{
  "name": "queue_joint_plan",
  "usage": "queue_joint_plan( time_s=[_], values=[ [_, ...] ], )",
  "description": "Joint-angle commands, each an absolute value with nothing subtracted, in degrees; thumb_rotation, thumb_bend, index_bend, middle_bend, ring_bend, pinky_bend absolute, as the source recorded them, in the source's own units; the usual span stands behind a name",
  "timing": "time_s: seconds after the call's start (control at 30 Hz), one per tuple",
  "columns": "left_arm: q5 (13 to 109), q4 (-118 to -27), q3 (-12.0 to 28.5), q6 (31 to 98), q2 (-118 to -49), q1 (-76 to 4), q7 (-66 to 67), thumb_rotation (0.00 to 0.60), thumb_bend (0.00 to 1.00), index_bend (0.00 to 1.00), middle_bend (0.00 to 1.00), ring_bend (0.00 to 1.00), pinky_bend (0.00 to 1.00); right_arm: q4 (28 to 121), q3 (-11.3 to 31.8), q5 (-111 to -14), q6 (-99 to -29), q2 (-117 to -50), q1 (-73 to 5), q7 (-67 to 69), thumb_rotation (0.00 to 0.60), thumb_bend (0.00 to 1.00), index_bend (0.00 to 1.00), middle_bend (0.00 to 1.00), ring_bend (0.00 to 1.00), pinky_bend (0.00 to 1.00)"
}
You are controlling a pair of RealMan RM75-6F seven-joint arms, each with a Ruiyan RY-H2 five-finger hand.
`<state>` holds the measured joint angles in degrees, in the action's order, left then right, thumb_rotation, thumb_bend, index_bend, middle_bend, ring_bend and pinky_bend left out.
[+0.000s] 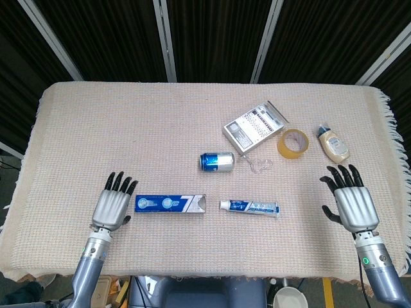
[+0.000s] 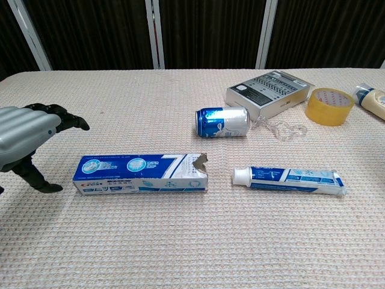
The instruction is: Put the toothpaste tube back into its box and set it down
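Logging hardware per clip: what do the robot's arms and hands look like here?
Both hands, the left hand and the right hand, have ribbed silver-grey backs and black fingers and thumbs. Each sits on a rounded blue-grey forearm. The right forearm carries a small green ring light near the wrist. A loose black cable shows along the right forearm.

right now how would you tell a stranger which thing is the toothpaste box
On the woven beige cloth, look along the near edge, just beside the left hand. The toothpaste box lies flat there, long and blue, with its torn open end facing the toothpaste tube. The blue can farther back is short and round.
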<state>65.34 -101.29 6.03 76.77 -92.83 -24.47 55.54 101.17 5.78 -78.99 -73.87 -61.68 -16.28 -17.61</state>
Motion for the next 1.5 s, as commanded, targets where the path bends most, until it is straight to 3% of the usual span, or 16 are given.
queue_joint_plan(
  time_s=[0.03, 1.07, 1.5],
  values=[
    [66.09, -100.53, 5.53, 77.38, -93.43, -24.61, 55.60, 0.600, 0.06, 0.19, 0.17, 0.06, 0.01, 101.36, 5.83, -78.85, -73.67, -61.61, -16.42, -17.82, 0.600, 0.27, 0.29, 0.14, 0.09, 0.00],
    [65.50, -92.13, 5.84, 75.75, -103.60, -28.44, 56.45, 0.600, 0.09, 0.19, 0.14, 0.05, 0.01, 100.86, 5.56, -77.30, -72.48, -60.79, -16.71, -18.17, 0.600, 0.27, 0.29, 0.14, 0.10, 0.00],
    [64.68, -87.44, 7.47, 74.48, -108.72, -30.15, 53.95, 0.600, 0.09, 0.21, 0.19, 0.08, 0.02, 100.02, 5.34, -76.72, -72.13, -60.24, -16.50, -17.60, 0.600, 0.27, 0.29, 0.14, 0.11, 0.00]
  ],
)
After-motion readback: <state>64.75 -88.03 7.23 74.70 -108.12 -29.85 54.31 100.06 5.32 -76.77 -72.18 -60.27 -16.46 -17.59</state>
